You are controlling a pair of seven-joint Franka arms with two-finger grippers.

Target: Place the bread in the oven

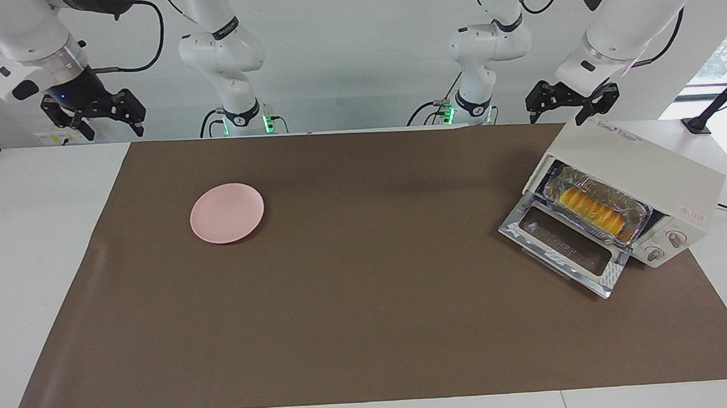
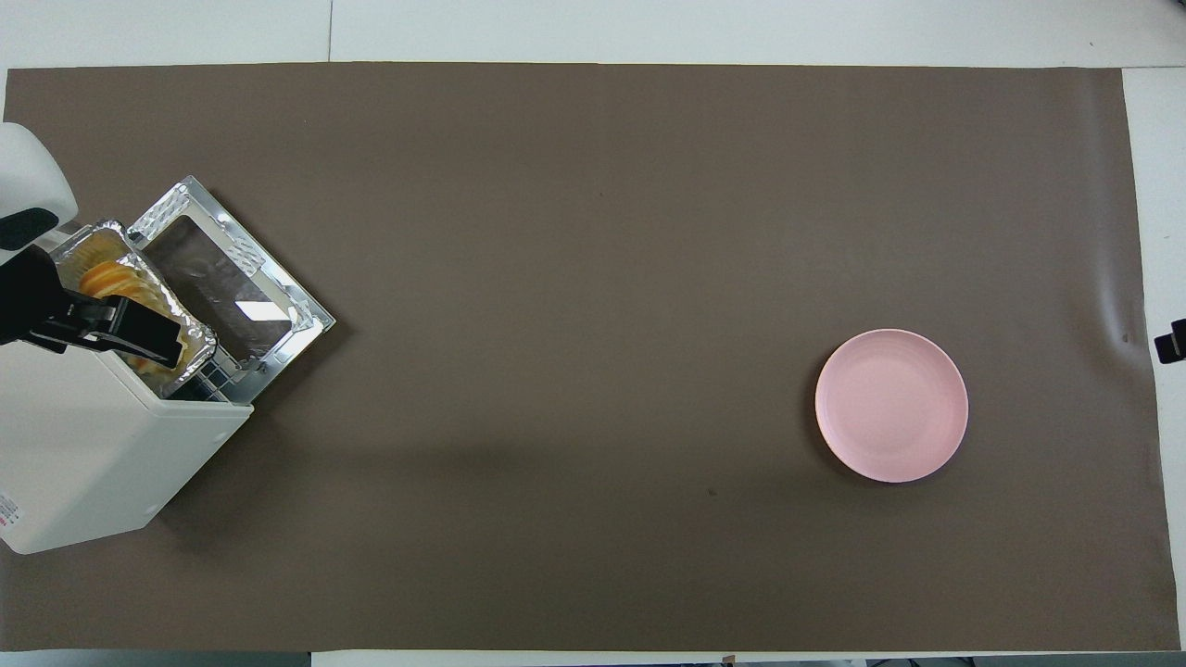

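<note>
Jaws of the left gripper (image 1: 571,103) hang spread and empty in the air over the top of the oven (image 1: 641,161), at the left arm's end of the counter (image 1: 22,255); nothing is between them and they touch nothing. Just below and forward of them lies the bread (image 1: 592,209), sitting in a foil tray (image 1: 637,213) that rests inside the oven's mouth, partly sticking out over the lowered glass door (image 1: 565,247). The loaf's long axis runs along the oven's width, parallel to the door's hinge line. Judged from this, the loaf is already in the oven, and what remains is probably to nudge the tray fully in and lift the door shut; the left arm is by far the nearer one for that.

Over at the right arm's end, the right gripper (image 1: 92,111) waits raised off the brown mat (image 1: 369,326), its jaws also parted and holding nothing. A pink plate (image 1: 227,213) lies bare on the mat, well apart from the oven.
</note>
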